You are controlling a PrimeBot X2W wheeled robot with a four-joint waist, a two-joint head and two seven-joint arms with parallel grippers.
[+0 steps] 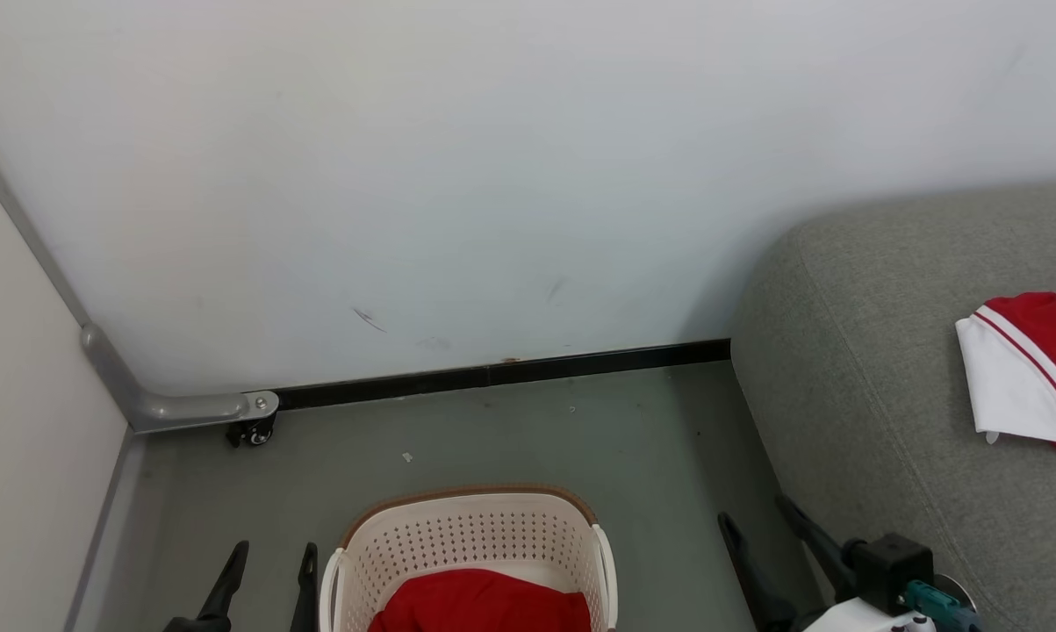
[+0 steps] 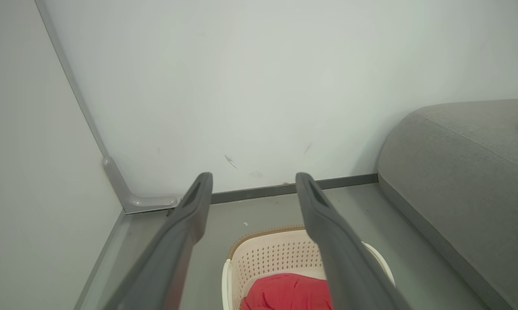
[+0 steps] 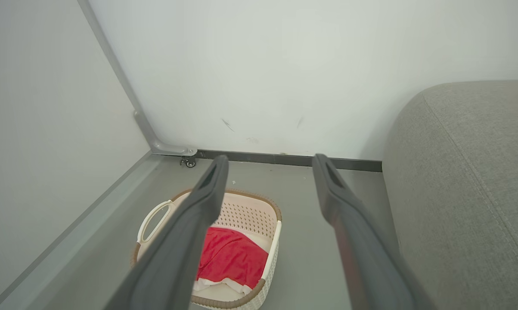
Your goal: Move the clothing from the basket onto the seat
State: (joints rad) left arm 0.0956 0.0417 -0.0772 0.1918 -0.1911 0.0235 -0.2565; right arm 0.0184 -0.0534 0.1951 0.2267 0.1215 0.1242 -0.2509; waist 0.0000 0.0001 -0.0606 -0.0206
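Observation:
A cream basket (image 1: 466, 531) with a brown rim stands on the floor, holding a crumpled red garment (image 1: 479, 601) with white trim (image 3: 231, 260). The basket (image 3: 246, 211) and that garment (image 2: 284, 292) also show in both wrist views. A second piece of clothing, a red top with a white panel (image 1: 1032, 373), lies on the grey seat (image 1: 852, 377) at the right. My left gripper (image 1: 273, 553) hangs open just left of the basket, fingers empty. My right gripper (image 1: 760, 518) is open between the basket and the seat, holding nothing.
A white wall rises behind the basket with a dark skirting strip (image 1: 492, 376). A panel on the left ends in a grey metal foot (image 1: 181, 405) with a small caster (image 1: 251, 432). Grey floor (image 1: 580, 439) lies between the basket and the wall.

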